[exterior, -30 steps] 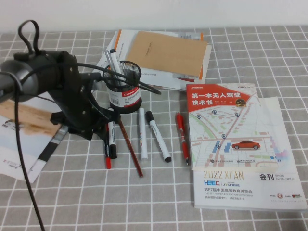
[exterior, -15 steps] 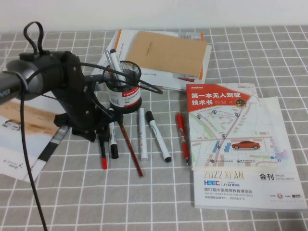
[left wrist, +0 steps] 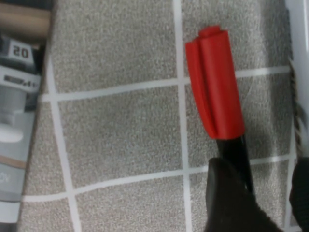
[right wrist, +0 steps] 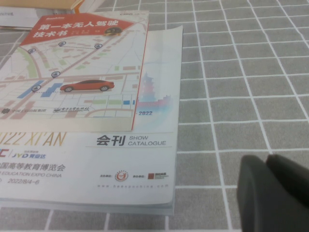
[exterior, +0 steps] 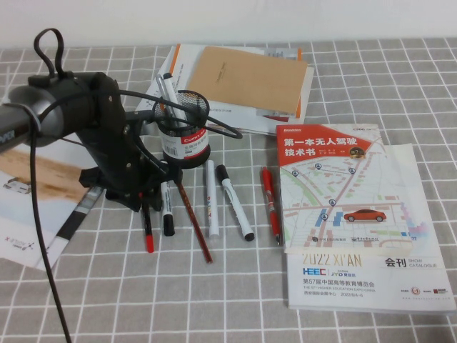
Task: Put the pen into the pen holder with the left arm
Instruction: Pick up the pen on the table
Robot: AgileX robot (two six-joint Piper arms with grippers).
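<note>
A grey cloth with a white grid (exterior: 371, 78) covers the whole table. Along the far edge runs a plain pale wall (exterior: 228, 18), evenly and softly lit.

The big catalogue (exterior: 371, 275) on the right read "2022 XI'AN", "HEEC", "JYD" and "SHOW CATALOGUE". The red-topped booklet (exterior: 330, 189) on top of it had Chinese title text. The pen holder (exterior: 184, 130) had "Comix" on its label band (exterior: 186, 148).
</note>
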